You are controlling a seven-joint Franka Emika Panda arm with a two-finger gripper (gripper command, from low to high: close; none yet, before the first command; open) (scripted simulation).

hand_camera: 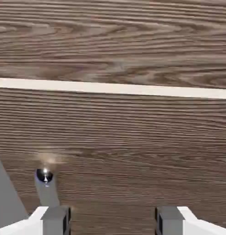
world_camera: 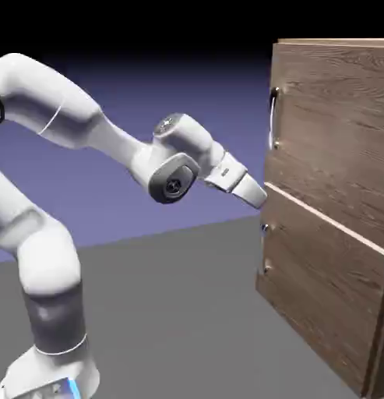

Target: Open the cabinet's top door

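A grey surface lay under a blue-violet backdrop, with the cabinet standing at the right of the exterior view and open floor stretching between it and the arm's base. The top door formed the cabinet's upper panel, its curved grey handle upright along the left edge, above a pale edge strip that topped the lower panel. The hand, its fingers spread wide and holding nothing, pointed at the cabinet's front near that strip, below the handle and close to the left edge, beside the lower panel's thin handle.
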